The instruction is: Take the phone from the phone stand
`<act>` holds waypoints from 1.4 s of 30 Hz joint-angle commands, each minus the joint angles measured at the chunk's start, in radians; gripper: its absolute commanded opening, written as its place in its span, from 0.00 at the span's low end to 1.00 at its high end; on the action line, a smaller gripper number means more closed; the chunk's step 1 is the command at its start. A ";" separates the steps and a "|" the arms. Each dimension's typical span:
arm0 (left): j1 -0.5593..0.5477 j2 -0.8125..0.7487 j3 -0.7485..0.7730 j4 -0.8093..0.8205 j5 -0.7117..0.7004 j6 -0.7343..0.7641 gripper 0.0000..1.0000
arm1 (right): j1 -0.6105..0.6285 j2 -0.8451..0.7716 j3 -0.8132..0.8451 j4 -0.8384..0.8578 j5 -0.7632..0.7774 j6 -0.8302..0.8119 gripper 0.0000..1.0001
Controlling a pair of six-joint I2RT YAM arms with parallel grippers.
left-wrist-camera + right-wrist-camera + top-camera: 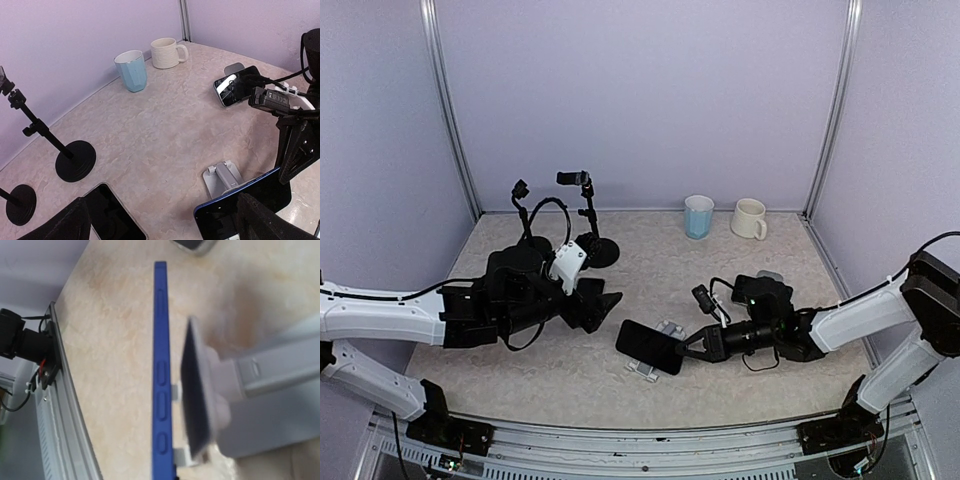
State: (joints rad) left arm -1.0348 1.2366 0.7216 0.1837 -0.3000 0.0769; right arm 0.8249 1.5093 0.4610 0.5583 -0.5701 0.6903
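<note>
Top external view shows the phone (649, 346) low in the middle of the frame. It leans on the silver phone stand (666, 328), which sits on the tabletop (650, 270). The phone is dark with a blue rim.

The right claw (685, 345) comes in from the right side of the frame. Its tips are right at the phone's right edge. It is gripping the phone. In the right wrist view the phone (160, 365) is seen edge on, as a thin blue strip down the middle. The phone stand (260, 372) is just behind it, on the right, and it looks blurry. No fingers show in that view.

The left claw (604, 305) is to the left of the phone, near it but not touching. In the left wrist view its fingers (65, 225) are spread wide and hold nothing. That view shows the phone (245, 207) at the bottom right, leaning on the phone stand (225, 177). A flat phone (112, 215) lies on the tabletop at the bottom left.

At the back of the top view stand a blue cup (699, 215) and a white mug (750, 218), side by side. Two black poles (586, 215) on round feet stand at the back left. Another phone (760, 289) is propped up behind the right arm.
</note>
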 commanded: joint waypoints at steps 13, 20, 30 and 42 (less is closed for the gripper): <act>-0.239 0.036 0.082 -0.319 0.058 0.338 0.98 | 0.005 -0.088 0.158 -0.227 -0.212 -0.061 0.00; -0.321 0.209 0.167 -0.435 -0.060 0.397 0.97 | 0.008 -0.089 0.189 -0.298 -0.269 -0.066 0.00; -0.328 0.307 0.235 -0.443 -0.076 0.443 0.99 | 0.021 -0.092 0.243 -0.383 -0.323 -0.093 0.00; -0.329 0.351 0.252 -0.445 -0.103 0.461 0.90 | 0.037 -0.089 0.275 -0.431 -0.333 -0.117 0.00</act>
State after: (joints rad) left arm -1.3586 1.5745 0.9436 -0.2592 -0.3897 0.5259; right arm 0.8501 1.4544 0.6983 0.1162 -0.8612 0.5953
